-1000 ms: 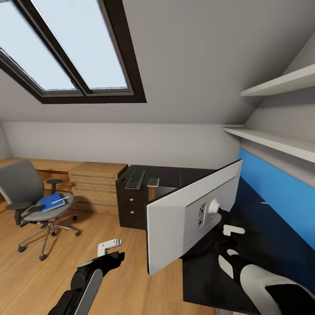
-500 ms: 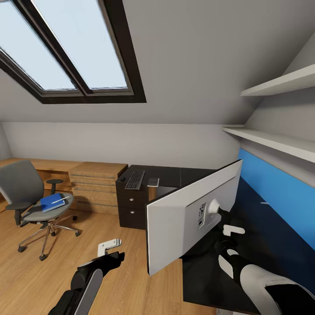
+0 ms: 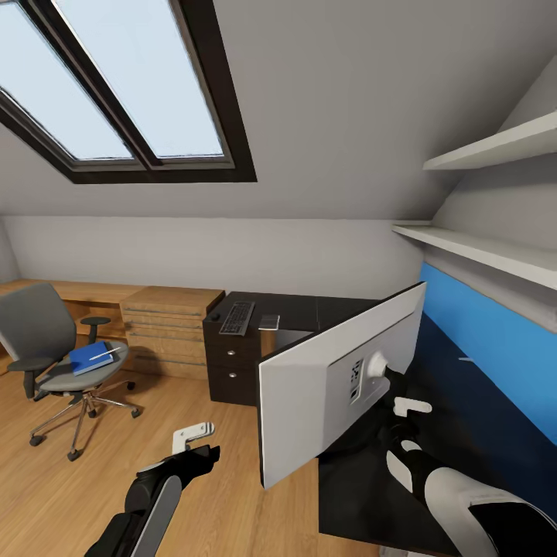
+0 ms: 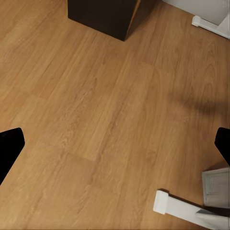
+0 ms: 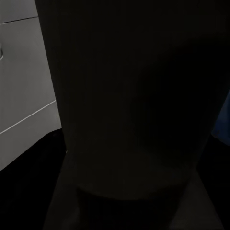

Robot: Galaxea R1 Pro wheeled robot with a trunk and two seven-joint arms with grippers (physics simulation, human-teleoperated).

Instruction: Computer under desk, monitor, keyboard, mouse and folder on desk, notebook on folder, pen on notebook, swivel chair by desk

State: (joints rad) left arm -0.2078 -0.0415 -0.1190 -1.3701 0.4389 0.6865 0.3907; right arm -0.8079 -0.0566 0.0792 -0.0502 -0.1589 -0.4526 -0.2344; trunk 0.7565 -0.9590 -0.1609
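The monitor (image 3: 325, 391) hangs tilted over the black desk (image 3: 464, 433), its pale back towards me. My right gripper (image 3: 404, 424) is shut on its dark stem (image 5: 134, 105), just below the screen. My left gripper (image 3: 193, 439) hovers open over the wooden floor, fingertips far apart (image 4: 115, 143). On the desk's far end lie the keyboard (image 3: 237, 317), the mouse (image 3: 216, 316) and the grey notebook (image 3: 269, 321). The swivel chair (image 3: 42, 333) stands at the left with the blue folder (image 3: 91, 357) and white pen (image 3: 108, 353) on its seat. The computer is under the desk.
A black drawer unit (image 3: 232, 367) sits under the desk's far end, beside a light wooden dresser (image 3: 166, 325). White shelves (image 3: 495, 255) and a blue wall panel (image 3: 503, 340) run along the right. White desk legs (image 4: 184, 208) and a dark box (image 4: 105, 17) stand on the floor.
The whole picture has slid a few pixels to the left, so the camera has moved. Both grippers and the monitor keep their places.
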